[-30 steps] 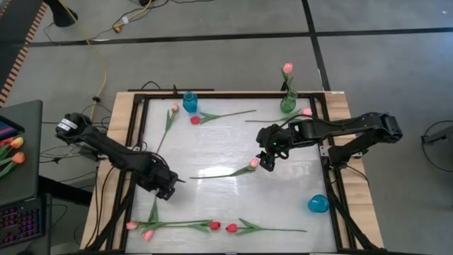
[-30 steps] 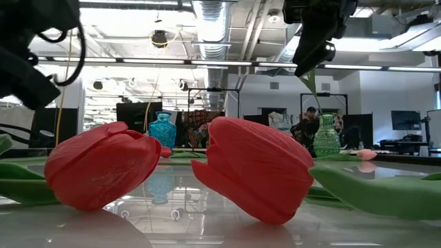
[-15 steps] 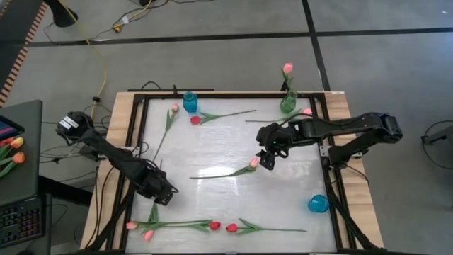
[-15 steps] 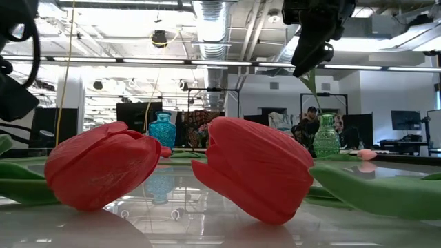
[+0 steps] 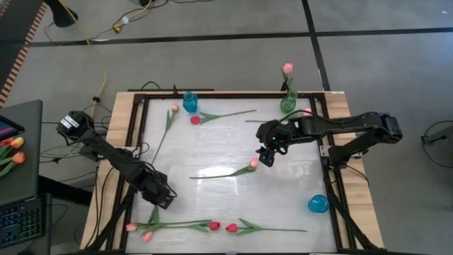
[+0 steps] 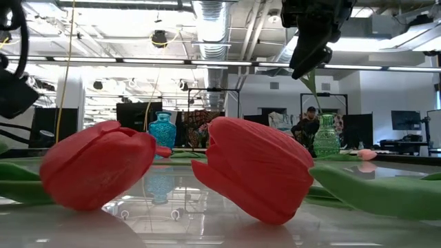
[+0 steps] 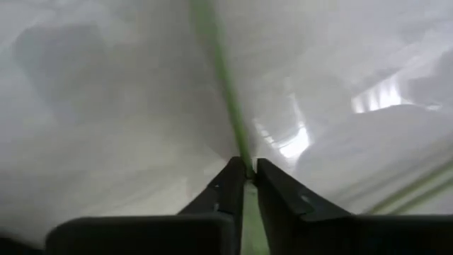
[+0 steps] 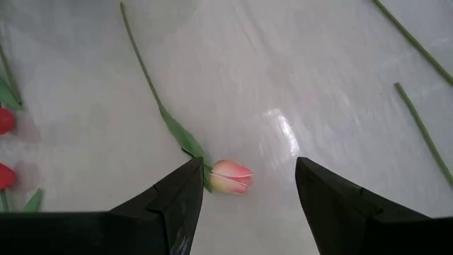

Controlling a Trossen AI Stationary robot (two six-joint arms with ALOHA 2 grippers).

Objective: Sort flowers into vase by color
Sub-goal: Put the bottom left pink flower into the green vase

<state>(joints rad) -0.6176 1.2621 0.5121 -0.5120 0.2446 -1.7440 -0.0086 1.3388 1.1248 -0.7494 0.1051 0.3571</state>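
Note:
Pink and red tulips lie flat on the white table (image 5: 212,149). My left gripper (image 5: 160,196) is low at the near left, shut on a thin green stem (image 7: 225,85). That stem runs toward the pink heads (image 5: 148,235) at the near edge. My right gripper (image 5: 265,156) is open above the table's middle. A pink tulip (image 5: 253,163) lies just below and between its fingers (image 8: 230,177), untouched. Another pink tulip (image 5: 287,68) stands in the green vase (image 5: 288,104). Two red heads (image 6: 255,176) lie at the near edge. My left gripper pinches the green stem (image 7: 243,152) between its two fingertips, coming from above. The fingers lie roughly along the stem, which runs on ahead of them close over the table. Which tulip the stem belongs to is not plain.
A blue vase (image 5: 190,101) stands at the far left and another (image 5: 318,205) at the near right. More tulips lie at the far left (image 5: 175,108), (image 5: 195,120) and far right (image 5: 306,111). The black frame (image 5: 138,134) borders the table. Orange tulips (image 5: 13,150) lie off the table.
My left gripper has moved toward the table's near edge and lower, onto the stem by the near-left tulips. The left red head in the low view has shifted slightly. My right gripper has drawn a little toward the far edge, still open.

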